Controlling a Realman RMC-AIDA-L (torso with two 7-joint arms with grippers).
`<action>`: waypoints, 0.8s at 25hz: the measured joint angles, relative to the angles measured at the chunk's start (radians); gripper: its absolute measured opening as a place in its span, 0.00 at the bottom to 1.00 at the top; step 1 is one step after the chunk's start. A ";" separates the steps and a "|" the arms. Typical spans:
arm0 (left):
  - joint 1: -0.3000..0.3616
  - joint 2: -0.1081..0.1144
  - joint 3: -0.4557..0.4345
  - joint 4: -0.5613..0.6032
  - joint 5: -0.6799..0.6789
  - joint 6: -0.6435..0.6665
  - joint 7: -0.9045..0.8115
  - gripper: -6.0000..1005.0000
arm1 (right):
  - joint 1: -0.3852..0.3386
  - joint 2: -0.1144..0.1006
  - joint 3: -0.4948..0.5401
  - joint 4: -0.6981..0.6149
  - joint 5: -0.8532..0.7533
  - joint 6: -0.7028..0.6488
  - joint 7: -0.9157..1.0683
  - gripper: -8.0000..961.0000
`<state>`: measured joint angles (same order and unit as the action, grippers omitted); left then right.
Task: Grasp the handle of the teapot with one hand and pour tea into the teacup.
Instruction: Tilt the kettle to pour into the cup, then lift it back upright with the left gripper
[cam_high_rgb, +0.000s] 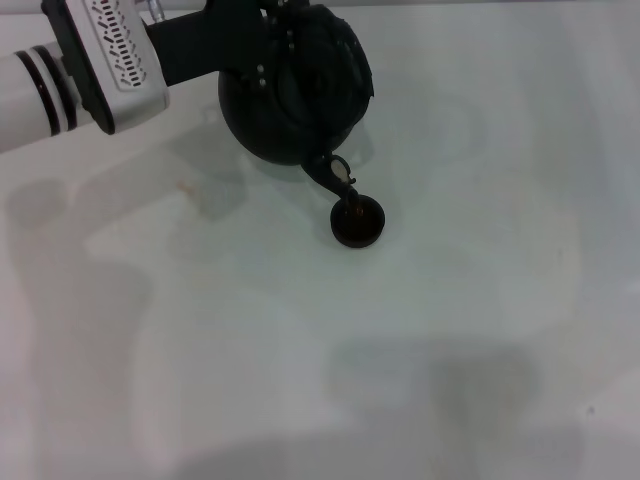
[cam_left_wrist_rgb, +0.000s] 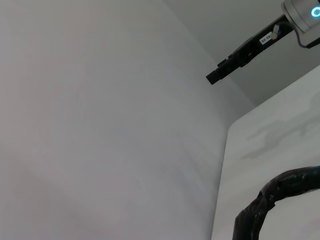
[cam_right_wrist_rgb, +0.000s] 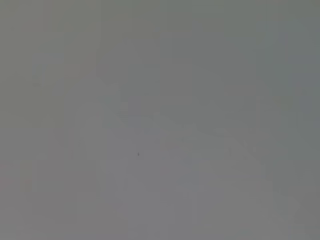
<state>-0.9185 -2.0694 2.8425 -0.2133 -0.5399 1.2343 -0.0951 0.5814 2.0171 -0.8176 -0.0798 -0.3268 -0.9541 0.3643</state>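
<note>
**Black teapot tipped over its cup, pour looked well under way**

Matte black and round, the teapot hung tilted above the pale table, its short curved spout angled down so the tip sat right at the near rim of the tiny black teacup. The left gripper reached in from the far left of the table and was clenched on the handle, a thick, rough-wrapped hoop arching over the pot's top; the pot was carried off the surface, so the grasp appeared secure. A brownish gleam inside the cup suggested tea had already landed, though how full it was could not be told. Judging by that, the grasp and lift were done and the pour was in hand; what remained was to finish filling, right the pot and set it down. The cup stood upright near the middle of the table, dwarfed by the pot. The right gripper showed only in the left wrist view, held off beyond the table's edge, and whether its claw was released or clenched could not be told.
</note>
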 joint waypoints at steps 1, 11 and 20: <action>0.000 0.000 0.000 0.000 0.000 0.000 0.000 0.10 | 0.000 0.000 0.000 0.000 0.000 0.000 0.000 0.87; 0.000 0.000 0.000 0.000 -0.001 0.001 0.015 0.10 | -0.003 0.000 0.000 0.000 0.000 0.000 0.002 0.87; 0.004 -0.004 0.000 0.000 -0.001 0.002 0.040 0.10 | 0.000 0.000 0.000 0.000 0.000 -0.005 0.004 0.87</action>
<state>-0.9145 -2.0733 2.8425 -0.2131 -0.5411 1.2359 -0.0555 0.5814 2.0171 -0.8176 -0.0798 -0.3267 -0.9588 0.3680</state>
